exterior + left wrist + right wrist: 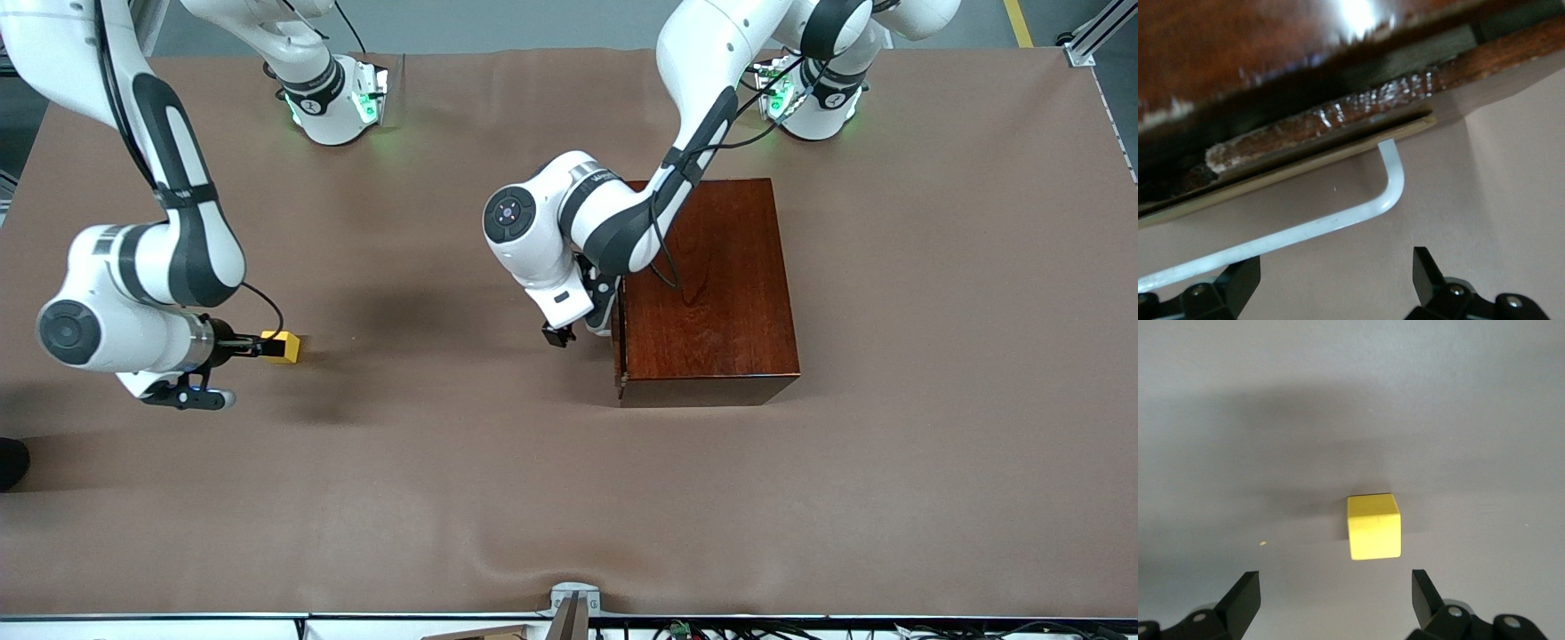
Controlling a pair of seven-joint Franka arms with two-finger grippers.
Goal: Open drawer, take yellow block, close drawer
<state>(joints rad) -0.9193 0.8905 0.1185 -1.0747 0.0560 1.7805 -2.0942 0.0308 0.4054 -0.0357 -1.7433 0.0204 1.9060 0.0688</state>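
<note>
The dark mahogany box (711, 284) stands mid-table. Its drawer front (620, 351) faces the right arm's end and sits pushed in against the box. In the left wrist view the drawer front (1338, 127) and the white loop handle (1386, 193) fill the picture. My left gripper (567, 332) (1337, 283) is open just in front of the handle; the handle's bar runs close by one fingertip (1238, 280), not gripped. The yellow block (284, 347) (1373, 526) rests on the table near the right arm's end. My right gripper (252, 347) (1336, 590) is open, with the block just ahead of its fingertips.
The brown table cover (498, 480) stretches wide around the box and the block. The left arm's forearm crosses over the box's top. The arm bases (338, 98) stand along the table's edge farthest from the front camera.
</note>
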